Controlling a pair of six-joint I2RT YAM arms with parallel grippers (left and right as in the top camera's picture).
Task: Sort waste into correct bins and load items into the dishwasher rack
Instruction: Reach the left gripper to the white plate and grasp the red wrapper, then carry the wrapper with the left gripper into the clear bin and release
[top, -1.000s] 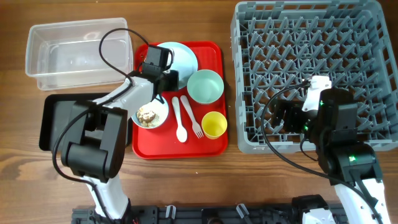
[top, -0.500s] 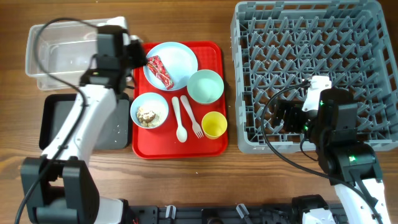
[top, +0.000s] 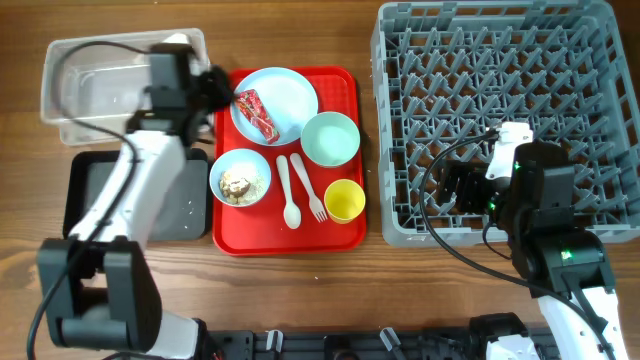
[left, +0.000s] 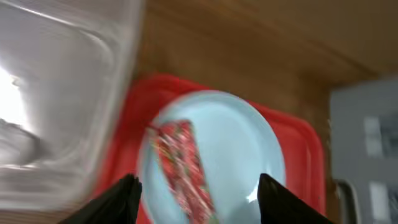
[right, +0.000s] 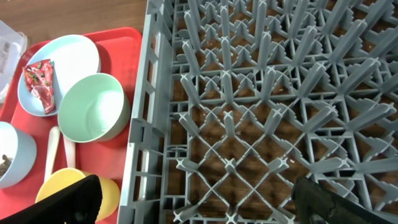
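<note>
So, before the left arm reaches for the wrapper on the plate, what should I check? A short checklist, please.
1. Left gripper open and empty: ok.
2. Wrapper centred ahead of it in the wrist view: ok.
3. Wrapper free on the plate, nothing on top: ok.
4. Gripper's height above the plate: well clear, though the wrist view is blurred.
5. Right gripper away from the red tray, over the rack: ok.

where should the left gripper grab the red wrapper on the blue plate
Pinch the wrapper across its narrow width near the middle, coming straight down. It lies flat and long on the plate, so a sideways approach would likely hit the rim; its crumpled folds should give the open left gripper purchase.
</note>
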